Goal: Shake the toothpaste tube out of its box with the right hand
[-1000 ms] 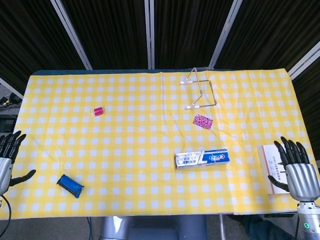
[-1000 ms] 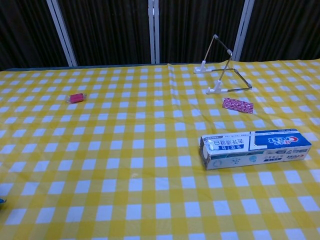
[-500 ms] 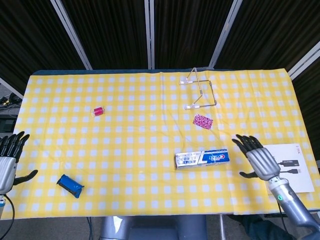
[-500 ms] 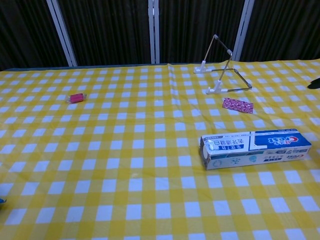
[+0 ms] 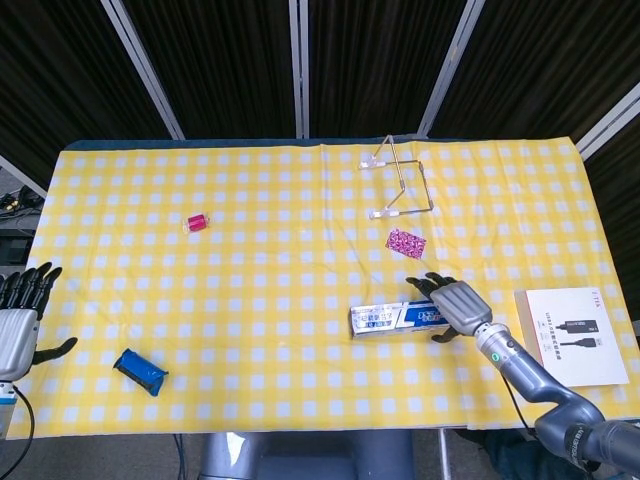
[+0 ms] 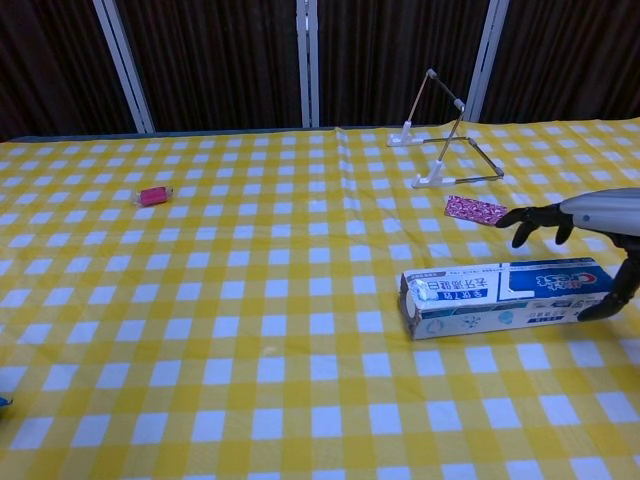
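Observation:
The toothpaste box point(image 5: 392, 318) lies flat on the yellow checked cloth, right of centre, long side left to right; its flap end point(image 6: 418, 305) faces left. No tube shows outside it. My right hand point(image 5: 456, 305) hovers over the box's right end with fingers spread and nothing in it. In the chest view the right hand point(image 6: 588, 232) sits above that end of the box point(image 6: 500, 297), fingers reaching past the far side and thumb hanging down by the near side. My left hand point(image 5: 20, 318) stays at the table's left edge, fingers apart, holding nothing.
A wire stand point(image 5: 402, 182) and a pink patterned packet point(image 5: 405, 242) lie behind the box. A small red item point(image 5: 196, 222) sits at the far left, a blue packet point(image 5: 140, 370) near the front left. A white box point(image 5: 574, 335) lies at the right edge.
My right hand has swept left from the table's right edge, off the white box, and now hangs over the box's right end. The box and left hand have barely moved.

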